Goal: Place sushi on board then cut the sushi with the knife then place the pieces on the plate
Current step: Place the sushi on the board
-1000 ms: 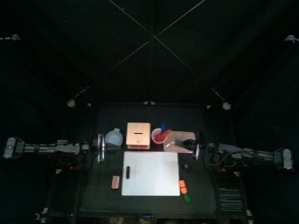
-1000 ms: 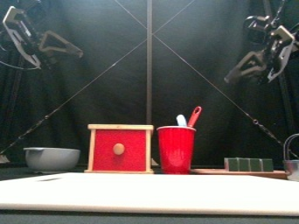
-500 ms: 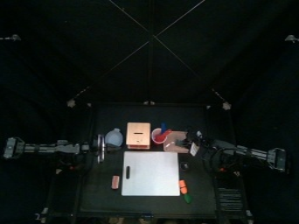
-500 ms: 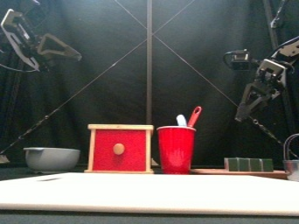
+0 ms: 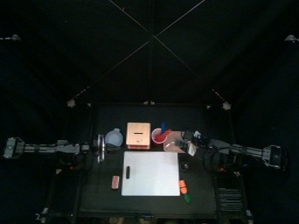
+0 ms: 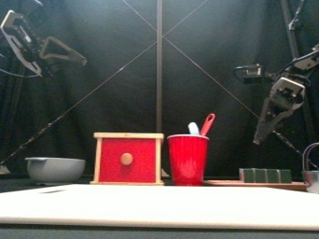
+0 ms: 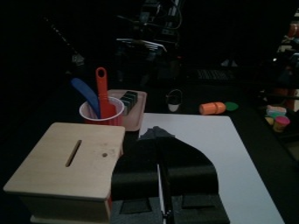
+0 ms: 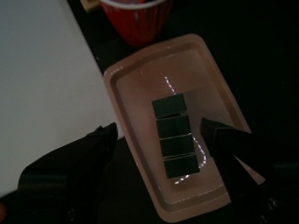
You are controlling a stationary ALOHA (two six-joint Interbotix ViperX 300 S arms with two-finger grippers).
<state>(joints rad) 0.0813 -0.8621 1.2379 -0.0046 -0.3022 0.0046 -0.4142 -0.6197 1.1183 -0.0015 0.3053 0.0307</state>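
The sushi roll [image 8: 177, 140], four dark blocks in a row, lies in the pink tray [image 8: 131, 83], not on the white board [image 8: 35, 79]. The right wrist view shows this most plainly. In it the right hand [image 8: 160, 129] hangs over the tray with its jaws spread wide, one to each side of the row at mid-frame, gripping nothing. The front view gives the height: that hand sits at the right of the frame, tilted downward and well above the sushi, which shows there only as a low dark strip at lower right. At the centre of the same view the red cup [image 6: 188, 159] stands just beside the wooden box [image 6: 129, 159], whose red drawer front faces the camera, and the blue-grey bowl [image 6: 55, 168] is at lower left. The left wrist view shows the box's pale top instead, with the blue knife [image 7: 84, 92] and the red knife [image 7: 101, 87] upright in the cup. The left hand [image 7: 158, 133] has its jaws pressed together on nothing. Beyond it are a small pail and an orange toy [image 7: 212, 108] on the worktop [image 7: 251, 96], past the board's far edge. In the top view both arms reach in from the frame's sides, level with the tray.
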